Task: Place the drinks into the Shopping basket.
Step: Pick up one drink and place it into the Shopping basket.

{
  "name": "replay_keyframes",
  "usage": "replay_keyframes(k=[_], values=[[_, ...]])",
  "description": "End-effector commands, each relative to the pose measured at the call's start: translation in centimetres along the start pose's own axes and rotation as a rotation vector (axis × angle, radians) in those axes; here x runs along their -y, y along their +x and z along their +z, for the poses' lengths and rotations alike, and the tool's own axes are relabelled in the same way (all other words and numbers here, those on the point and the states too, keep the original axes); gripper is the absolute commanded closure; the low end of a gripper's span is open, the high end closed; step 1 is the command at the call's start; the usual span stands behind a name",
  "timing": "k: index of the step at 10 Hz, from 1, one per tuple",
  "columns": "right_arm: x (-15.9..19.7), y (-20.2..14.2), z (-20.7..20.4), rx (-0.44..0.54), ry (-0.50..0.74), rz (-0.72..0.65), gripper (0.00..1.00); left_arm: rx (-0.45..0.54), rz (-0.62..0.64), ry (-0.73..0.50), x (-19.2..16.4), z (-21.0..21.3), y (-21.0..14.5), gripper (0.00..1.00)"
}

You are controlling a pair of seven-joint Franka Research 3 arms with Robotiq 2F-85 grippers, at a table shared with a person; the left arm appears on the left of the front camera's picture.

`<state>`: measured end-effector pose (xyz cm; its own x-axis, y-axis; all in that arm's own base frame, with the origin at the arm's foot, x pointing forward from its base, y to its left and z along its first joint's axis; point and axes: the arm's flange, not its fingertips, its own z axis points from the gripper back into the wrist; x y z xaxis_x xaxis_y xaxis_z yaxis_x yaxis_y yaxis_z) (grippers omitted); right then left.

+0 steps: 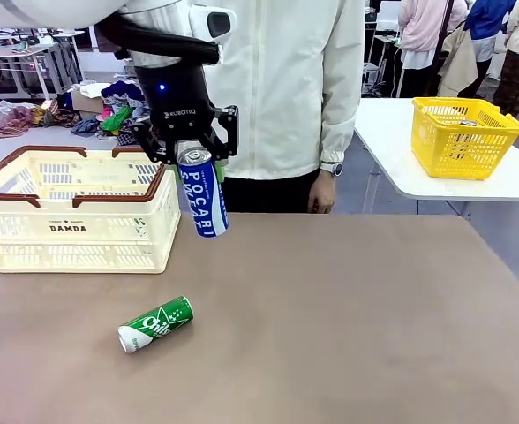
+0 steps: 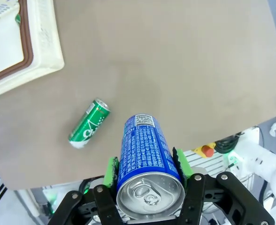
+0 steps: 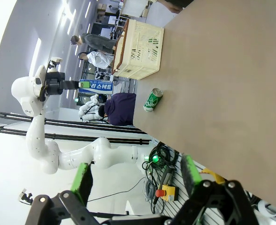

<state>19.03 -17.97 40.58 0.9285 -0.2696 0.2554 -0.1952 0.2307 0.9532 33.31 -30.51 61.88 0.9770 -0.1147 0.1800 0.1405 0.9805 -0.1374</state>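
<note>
My left gripper is shut on the top end of the blue Pocari Sweat can. It holds the can in the air, a little tilted, just right of the Shopping basket. In the left wrist view the green pads clamp the blue can on both sides, high above the table. The green can lies on its side on the brown table, in front of the basket. My right gripper stands open beyond the table's edge, with nothing between its fingers, and the green can lies far ahead of it.
A person in a white jacket stands at the far side, one hand at the table's edge. A yellow mesh basket sits on a separate white table at the back right. The brown tabletop right of the cans is bare.
</note>
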Motion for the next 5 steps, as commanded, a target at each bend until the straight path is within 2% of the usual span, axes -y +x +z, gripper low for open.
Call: replay_keyframes(k=[1,2,3,4,5], values=[[-0.6,0.3,0.0,0.012,0.011,-0.004,0.00,0.122,0.082,0.031,-1.9,1.2,1.7,1.00],[-0.6,0.3,0.0,0.012,0.011,-0.004,0.00,0.200,0.130,0.057,-5.7,2.9,4.7,1.00],[-0.6,0.3,0.0,0.012,0.011,-0.004,0.00,0.250,0.166,0.018,-9.6,4.0,7.5,1.00],[-0.6,0.3,0.0,0.012,0.011,-0.004,0.00,0.237,0.179,-0.034,-13.9,4.7,10.1,1.00],[-0.6,0.3,0.0,0.012,0.011,-0.004,0.00,0.274,0.211,-0.049,-18.8,5.1,12.8,1.00]])
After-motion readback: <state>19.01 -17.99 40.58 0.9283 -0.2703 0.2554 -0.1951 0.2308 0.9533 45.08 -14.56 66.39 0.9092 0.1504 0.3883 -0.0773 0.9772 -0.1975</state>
